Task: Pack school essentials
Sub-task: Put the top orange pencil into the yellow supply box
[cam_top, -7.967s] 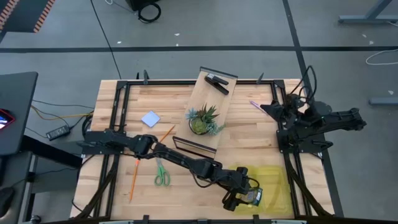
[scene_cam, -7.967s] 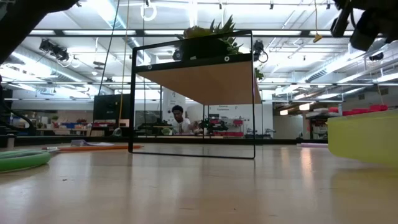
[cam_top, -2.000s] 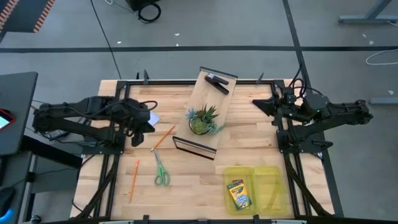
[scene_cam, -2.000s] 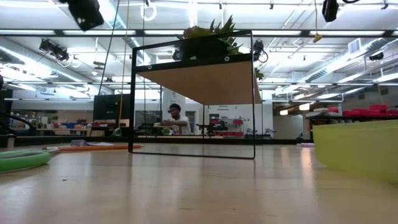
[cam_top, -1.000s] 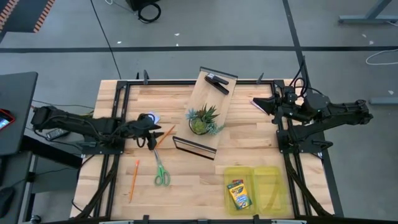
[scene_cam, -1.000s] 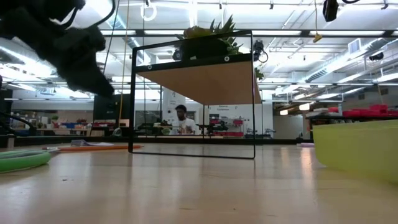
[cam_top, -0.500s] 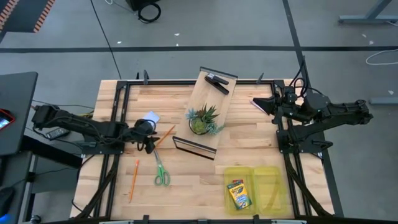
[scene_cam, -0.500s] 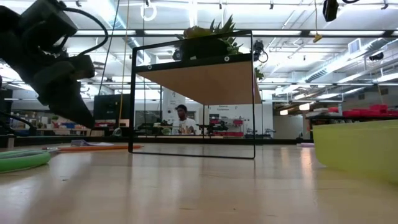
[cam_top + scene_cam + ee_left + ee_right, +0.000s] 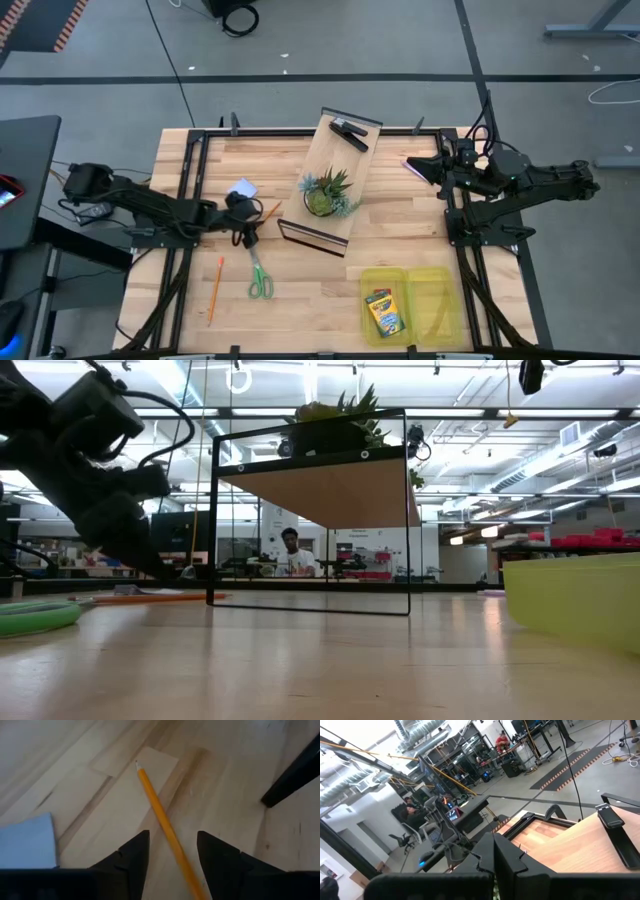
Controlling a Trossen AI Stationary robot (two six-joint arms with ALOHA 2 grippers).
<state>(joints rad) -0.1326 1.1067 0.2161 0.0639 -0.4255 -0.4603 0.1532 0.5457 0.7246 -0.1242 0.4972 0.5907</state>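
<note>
The left end effector [image 9: 170,851], lowered within the last second over the thin orange wooden pencil [image 9: 162,822] beside the pale blue pad [image 9: 242,189], is being held released astride it, ungrasped. The pencil's long axis is running diagonally, tip pointing toward the tilted wooden shelf [image 9: 345,160]. The right end effector is resting clenched.

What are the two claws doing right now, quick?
Left claw: open, fingers either side of the orange pencil on the table, not gripping it.
Right claw: shut, holding nothing.
</note>
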